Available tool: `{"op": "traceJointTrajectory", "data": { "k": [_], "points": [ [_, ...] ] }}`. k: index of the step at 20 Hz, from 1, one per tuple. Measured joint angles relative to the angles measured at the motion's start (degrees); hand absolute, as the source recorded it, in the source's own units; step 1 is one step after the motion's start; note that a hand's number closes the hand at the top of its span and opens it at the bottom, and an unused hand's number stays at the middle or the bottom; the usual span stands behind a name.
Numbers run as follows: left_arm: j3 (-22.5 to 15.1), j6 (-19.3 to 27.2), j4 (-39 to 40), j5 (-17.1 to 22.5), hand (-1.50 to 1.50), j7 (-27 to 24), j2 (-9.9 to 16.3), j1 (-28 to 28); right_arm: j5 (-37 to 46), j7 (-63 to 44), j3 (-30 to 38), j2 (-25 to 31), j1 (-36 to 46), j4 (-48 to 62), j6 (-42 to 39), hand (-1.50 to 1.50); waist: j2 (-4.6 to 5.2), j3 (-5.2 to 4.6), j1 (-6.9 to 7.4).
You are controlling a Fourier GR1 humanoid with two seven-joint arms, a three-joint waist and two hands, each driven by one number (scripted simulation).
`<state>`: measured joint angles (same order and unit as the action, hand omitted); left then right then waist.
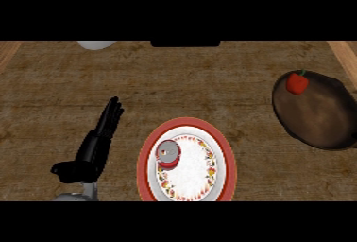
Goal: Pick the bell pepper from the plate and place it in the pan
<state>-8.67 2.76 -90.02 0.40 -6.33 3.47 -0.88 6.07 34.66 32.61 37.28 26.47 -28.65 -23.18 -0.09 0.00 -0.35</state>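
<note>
I've got the left robot hand (pixel 97 137) at lower left, fingers straight and empty, resting above the desk (pixel 174 85). Centre bottom, the plate (pixel 150 156) carries a small red drink can. Far right, well apart, the bell pepper (pixel 297 83) lies in the pan (pixel 317 118).

One bell pepper (pixel 297 83), one pan (pixel 317 116), one plate (pixel 186 161), one small red drink can, and one hand (pixel 94 146) show.
</note>
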Motion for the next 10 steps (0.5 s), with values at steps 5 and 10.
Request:
{"op": "traceJointTrajectory", "data": {
  "k": [5,10],
  "points": [
    [0.5,-1.4,-0.7,0.5,0.0,0.1,0.4,0.2,-2.1,2.1,-0.3,1.5,-7.0,-5.0,-3.6,-1.5,-0.01,0.0,0.06],
    [1.0,-1.2,-1.3,0.4,0.0,1.3,-0.2,-0.2,-3.7,3.0,-1.2,0.4,-13.1,-10.4,-3.0,-1.5,0.01,-0.02,0.15]
  ]
}}
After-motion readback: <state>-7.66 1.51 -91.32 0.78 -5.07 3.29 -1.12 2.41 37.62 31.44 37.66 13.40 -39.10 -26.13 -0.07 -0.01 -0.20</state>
